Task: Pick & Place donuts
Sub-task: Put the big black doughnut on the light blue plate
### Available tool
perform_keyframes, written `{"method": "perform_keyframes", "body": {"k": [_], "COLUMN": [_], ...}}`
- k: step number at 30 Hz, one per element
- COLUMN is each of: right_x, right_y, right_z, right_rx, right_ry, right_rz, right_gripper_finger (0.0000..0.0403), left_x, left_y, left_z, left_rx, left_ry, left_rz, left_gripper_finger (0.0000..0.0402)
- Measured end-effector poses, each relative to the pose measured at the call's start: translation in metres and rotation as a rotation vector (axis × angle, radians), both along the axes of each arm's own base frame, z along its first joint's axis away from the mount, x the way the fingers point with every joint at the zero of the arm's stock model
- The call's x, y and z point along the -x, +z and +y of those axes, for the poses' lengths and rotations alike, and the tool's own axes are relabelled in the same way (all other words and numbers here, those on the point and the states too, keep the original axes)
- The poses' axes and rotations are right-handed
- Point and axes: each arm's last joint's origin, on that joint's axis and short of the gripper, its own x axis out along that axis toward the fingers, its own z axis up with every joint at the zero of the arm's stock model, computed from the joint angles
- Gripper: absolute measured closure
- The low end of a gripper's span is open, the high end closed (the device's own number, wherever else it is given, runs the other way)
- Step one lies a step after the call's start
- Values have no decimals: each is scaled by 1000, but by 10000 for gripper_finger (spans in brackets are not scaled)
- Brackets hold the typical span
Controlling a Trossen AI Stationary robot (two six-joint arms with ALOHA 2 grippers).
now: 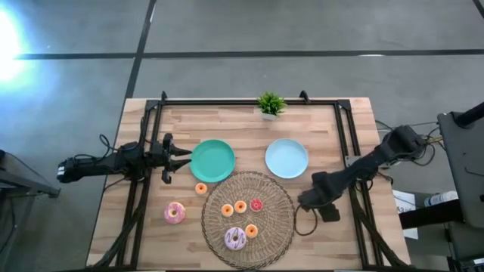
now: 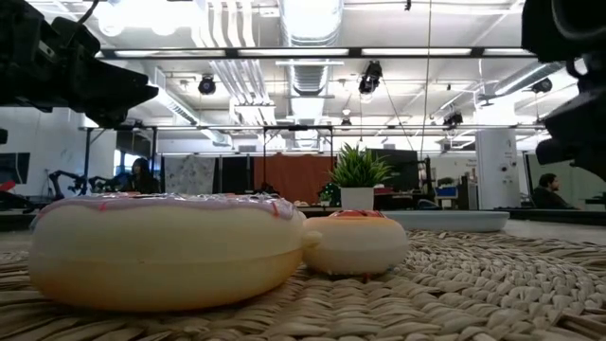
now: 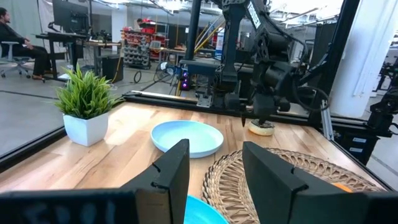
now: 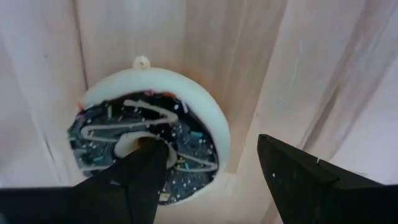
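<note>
Chocolate donut (image 4: 146, 146) — flat on the counter (image 4: 323, 74) directly beneath the open right pincer (image 4: 208, 180), one finger over its hole. Pincer to be lowered squarely, then closed across the ring. Left pincer (image 3: 214, 177) — open, beside the teal plate (image 1: 212, 160). Both plates are seen bare; the wicker mat (image 1: 276, 227) beside the right pincer holds five donuts.
</note>
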Motion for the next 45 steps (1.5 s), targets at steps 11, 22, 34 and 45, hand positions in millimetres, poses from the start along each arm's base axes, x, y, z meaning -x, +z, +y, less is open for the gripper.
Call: {"method": "perform_keyframes", "body": {"k": [11,22,34,45], "right_x": [-3,-2,-6,-36], "right_y": [-12,32,76,30], "right_z": [2,-13,-112,-148], "right_rx": [11,-35,94,120], "right_ry": [-75,-372,-1046,-1000], "right_rz": [48,-174,-512,-343], "right_gripper_finger": [260,387,380,380], "left_x": [0,0,0,0], "left_y": [0,0,0,0], "left_z": [0,0,0,0], "left_rx": [0,0,0,0], "left_ry": [0,1,1,0], "left_rz": [0,0,0,0], "left_gripper_finger": [278,278,278,278]}}
